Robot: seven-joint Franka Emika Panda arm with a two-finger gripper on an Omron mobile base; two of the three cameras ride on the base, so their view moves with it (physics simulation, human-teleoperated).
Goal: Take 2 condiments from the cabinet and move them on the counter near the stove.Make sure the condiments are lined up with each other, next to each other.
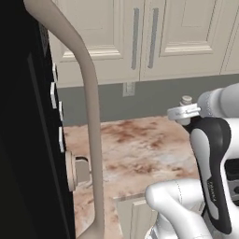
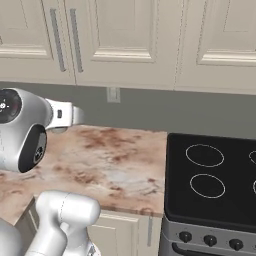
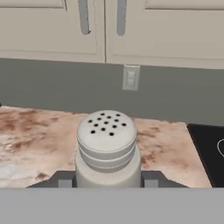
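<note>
A pale grey-beige condiment shaker with a rounded, perforated cap stands upright between my gripper's fingertips. My gripper is shut on it. The left base view shows the shaker's cap sticking up above the gripper, which hovers over the veined pinkish counter. In the right base view the hand hangs over the left part of the counter, well left of the black stove. The stove's corner lies at the right of the hand view. The cabinet is in view.
Closed panelled wall cabinets with metal handles hang above a grey backsplash with an outlet. A dark appliance front with a long beige handle rises close on the left. Stove knobs line the steel front.
</note>
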